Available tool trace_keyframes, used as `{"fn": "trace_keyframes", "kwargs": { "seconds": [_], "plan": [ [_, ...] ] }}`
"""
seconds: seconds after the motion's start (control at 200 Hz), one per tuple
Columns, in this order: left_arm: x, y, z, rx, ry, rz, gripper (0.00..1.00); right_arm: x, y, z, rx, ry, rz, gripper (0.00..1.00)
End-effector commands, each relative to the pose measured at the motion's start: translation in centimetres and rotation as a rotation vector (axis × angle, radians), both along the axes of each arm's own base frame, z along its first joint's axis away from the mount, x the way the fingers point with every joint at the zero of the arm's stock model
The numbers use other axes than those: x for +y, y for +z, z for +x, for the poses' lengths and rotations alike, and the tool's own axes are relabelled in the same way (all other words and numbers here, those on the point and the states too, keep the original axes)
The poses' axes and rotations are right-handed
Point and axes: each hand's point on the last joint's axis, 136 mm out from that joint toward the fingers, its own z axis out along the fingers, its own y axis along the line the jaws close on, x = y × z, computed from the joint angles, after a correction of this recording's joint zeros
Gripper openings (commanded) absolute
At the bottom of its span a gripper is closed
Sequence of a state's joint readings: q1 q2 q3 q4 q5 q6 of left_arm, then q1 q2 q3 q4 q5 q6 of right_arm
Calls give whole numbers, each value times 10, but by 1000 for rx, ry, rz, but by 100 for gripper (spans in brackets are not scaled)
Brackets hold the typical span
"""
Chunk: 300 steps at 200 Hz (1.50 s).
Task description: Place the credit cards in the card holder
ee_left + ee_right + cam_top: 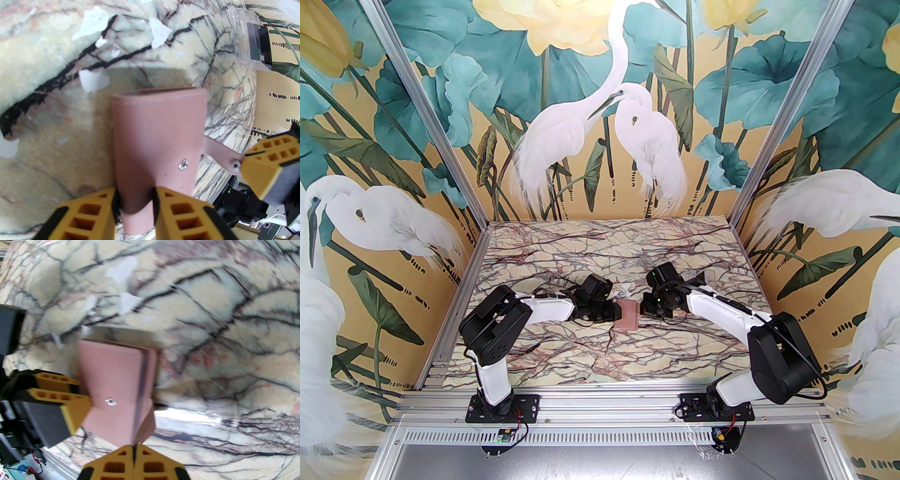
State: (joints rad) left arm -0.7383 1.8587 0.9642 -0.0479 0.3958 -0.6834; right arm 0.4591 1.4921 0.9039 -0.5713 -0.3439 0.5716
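Fingers of the left gripper (136, 201) are closed to a narrow gap on the near short end of the card holder (157, 131). Its long axis runs straight away from them, stitched edge farthest, snap (183, 164) facing the wrist camera. One tab (218, 152) leaves the right long edge; the right gripper (134, 451), jaws pressed together, pinches the tab's end. One card holder is thus held between two grippers over the middle of the marble table (604, 253). See-through credit cards (253, 44) lie stacked well apart on the table's right side; their number cannot be told. Several white scraps (159, 30) dot the marble beyond the card holder.
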Motion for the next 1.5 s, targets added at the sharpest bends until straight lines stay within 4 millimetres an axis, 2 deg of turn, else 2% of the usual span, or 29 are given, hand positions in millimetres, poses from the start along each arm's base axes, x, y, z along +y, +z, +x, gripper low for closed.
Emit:
{"fn": "trace_keyframes", "kwargs": {
  "seconds": [0.0,0.175,0.4,0.675,0.985,1.245,1.495],
  "plan": [
    [4,-22,-7,8,-13,49,32,16,14,9,-34,29,49,0],
    [5,-22,-8,6,-15,48,32,28,10,13,-19,56,40,0],
    [4,-22,-8,6,-16,46,31,32,-11,18,24,65,-9,0],
    [4,-22,-8,4,-19,42,30,39,-23,20,48,87,-40,0],
    [4,-22,-8,2,-20,38,30,33,-32,19,71,107,-125,0],
    [4,-22,-8,2,-20,38,30,17,-26,20,42,95,-198,0],
    [4,-23,-9,2,-21,39,30,-7,-3,18,-1,67,-250,0]
  ]
}}
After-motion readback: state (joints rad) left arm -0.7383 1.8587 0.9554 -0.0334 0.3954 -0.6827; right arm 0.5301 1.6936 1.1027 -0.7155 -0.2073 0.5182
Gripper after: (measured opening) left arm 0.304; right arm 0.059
